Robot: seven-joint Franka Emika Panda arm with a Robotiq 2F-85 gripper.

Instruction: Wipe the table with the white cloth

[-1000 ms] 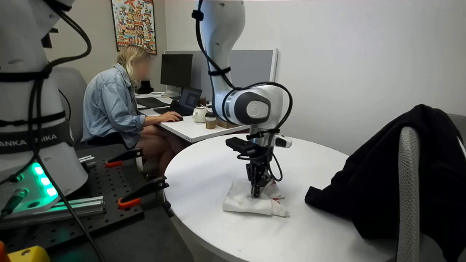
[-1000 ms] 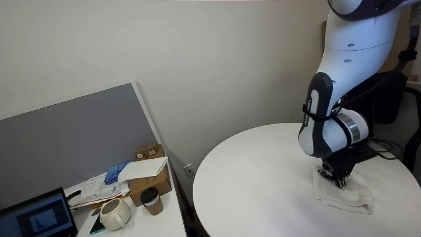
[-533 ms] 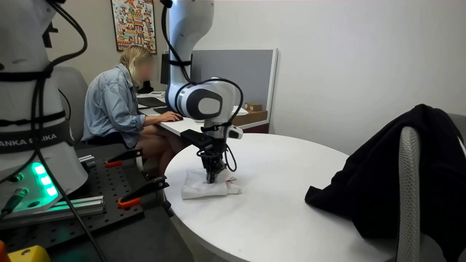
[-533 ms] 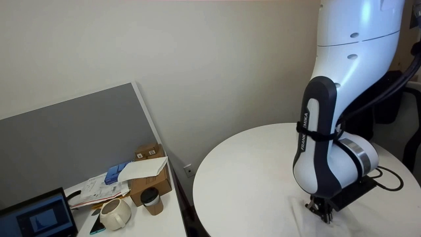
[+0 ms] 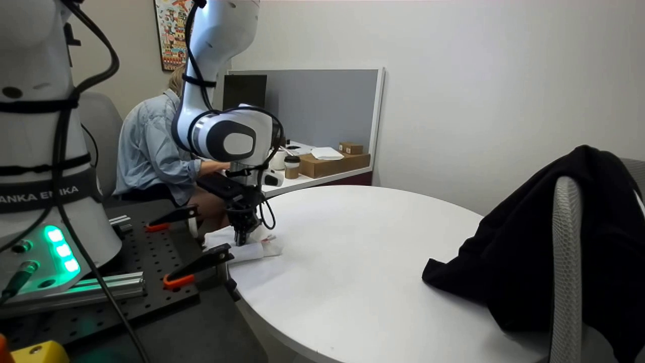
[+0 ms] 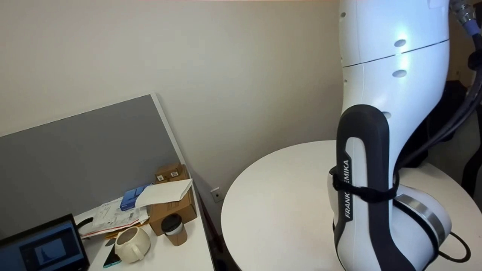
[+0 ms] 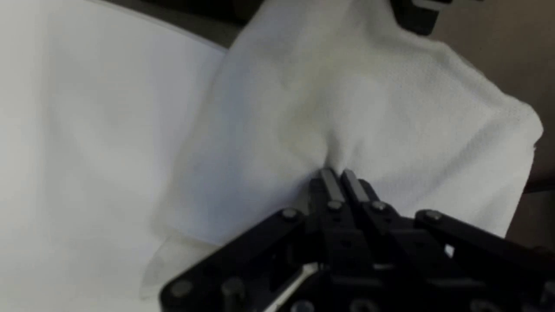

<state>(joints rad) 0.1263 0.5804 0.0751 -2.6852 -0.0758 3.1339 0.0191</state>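
The jaws are nearly together, pinching the white cloth, which overhangs the tabletop (wrist view shows the pinch; in an exterior view you get robot arm, pinch out of sight).

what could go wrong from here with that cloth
The white cloth spills past the edge of the table in the wrist view, so moving farther out may wipe nothing. It might snag on a black-and-orange clamp, which looks close in an exterior view, though contact is unclear. The pincer grips the cloth at one spot, so it could slip.
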